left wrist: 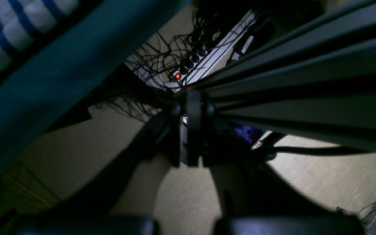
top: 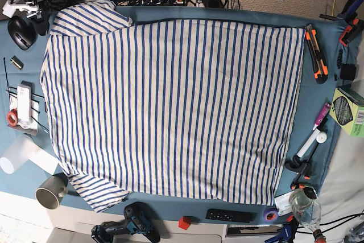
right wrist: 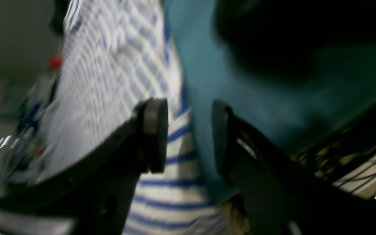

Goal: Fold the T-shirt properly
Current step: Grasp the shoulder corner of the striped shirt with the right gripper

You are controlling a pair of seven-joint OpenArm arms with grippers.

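Observation:
The T-shirt [top: 170, 106], white with thin blue stripes, lies spread flat on the teal table [top: 316, 119] and covers most of it. Both grippers show in the base view. In the right wrist view my right gripper [right wrist: 188, 135] is open, its two dark pads apart over the T-shirt's [right wrist: 109, 65] edge, where the striped cloth meets bare teal table. In the left wrist view my left gripper [left wrist: 186, 227] is shut and empty. It hangs off the table over the carpet floor, with a corner of the T-shirt [left wrist: 8, 29] at the upper left.
Tools ring the shirt: an orange box cutter [top: 316, 55], a green box [top: 348, 111], a marker [top: 314, 140], a glass bottle [top: 304, 209], a drill [top: 128, 230], a grey cup [top: 51, 190], a black mouse [top: 21, 31]. A power strip [left wrist: 191, 65] and cables lie below.

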